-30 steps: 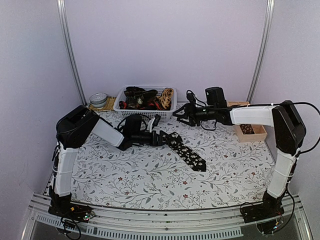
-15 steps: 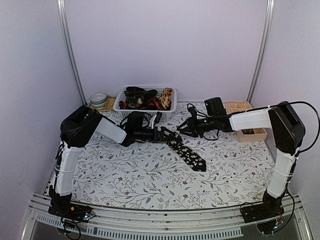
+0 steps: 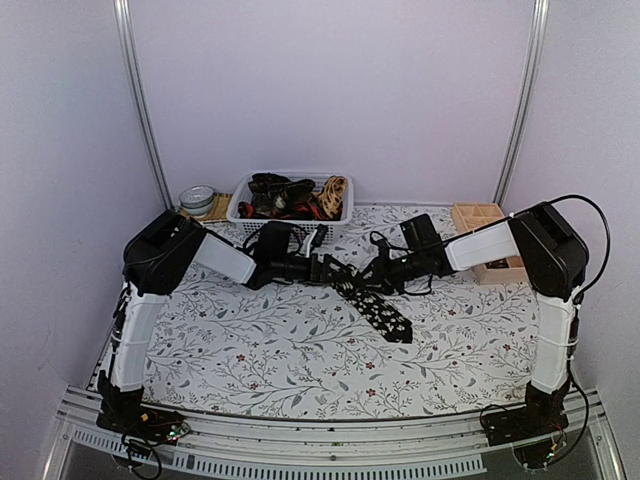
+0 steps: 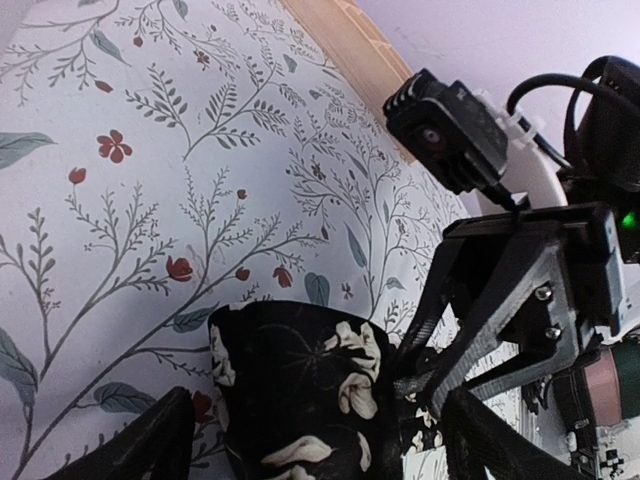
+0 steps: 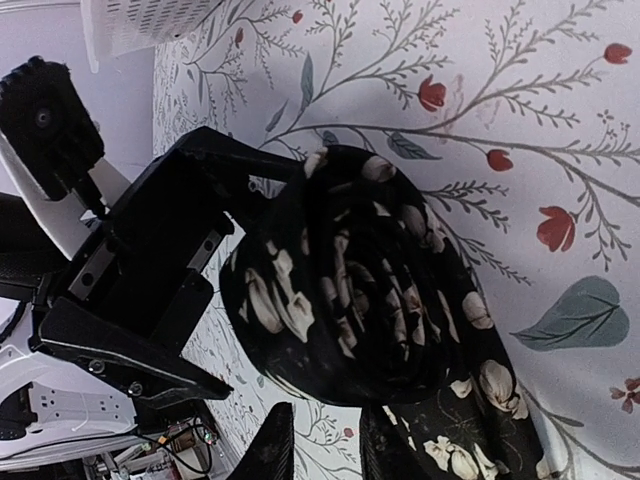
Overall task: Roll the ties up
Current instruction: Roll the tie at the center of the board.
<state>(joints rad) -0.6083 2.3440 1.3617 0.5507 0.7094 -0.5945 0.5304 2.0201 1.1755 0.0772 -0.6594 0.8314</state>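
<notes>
The black flowered tie [image 3: 385, 312] lies in the middle of the top view, and its upper-left end is wound into a roll [image 5: 350, 290]. The left gripper [image 3: 322, 268] is released, one finger on each side of the roll. The right gripper [image 3: 375, 278] is drawn nearly together and grasps nothing. I think the roll needs an even pinch before turning. The basket [image 3: 238, 208] stands close behind, and the free tablecloth [image 3: 300, 350] lies toward the lower frame.

Overhead; opposed wrist close-ups sharing tie [image 4: 300, 400]
</notes>
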